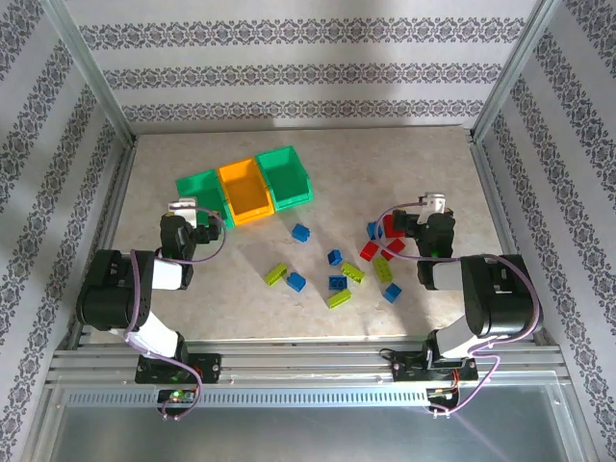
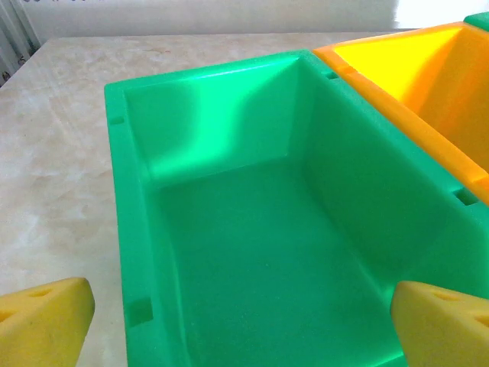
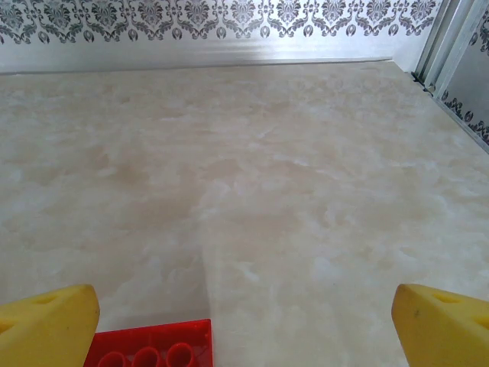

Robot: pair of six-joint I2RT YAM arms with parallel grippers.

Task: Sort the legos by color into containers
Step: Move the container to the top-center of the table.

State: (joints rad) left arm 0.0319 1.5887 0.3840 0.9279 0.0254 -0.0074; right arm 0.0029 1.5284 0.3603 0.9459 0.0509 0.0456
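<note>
Our left gripper [image 1: 207, 221] hung at the near end of the left green bin [image 1: 195, 183] in the overhead view. The orange-yellow bin [image 1: 243, 191] and the second green bin [image 1: 289, 176] stood in a row to its right. We saw the right gripper [image 1: 388, 226] above red legos [image 1: 370, 251]. Blue legos [image 1: 301, 232] and yellow-green legos [image 1: 276, 274] lay scattered to its left on the pale marbled table [image 1: 385, 164], and patterned wallpaper [image 1: 308, 72] lined the walls.

From the left wrist, the fingers [image 2: 46, 321] stood wide apart, pinching nothing. The left green bin [image 2: 126, 191], glossy-walled, sat just ahead and below, and the orange-yellow bin [image 2: 412, 69] touched its right side.

From the right wrist, the pads [image 3: 439, 325] were equally spread. One red lego [image 3: 149, 348] lay just beside the left pad. Ahead, the marbled table [image 3: 267, 191] ran to a metal rail [image 3: 229, 53] under the wallpaper [image 3: 191, 15].
</note>
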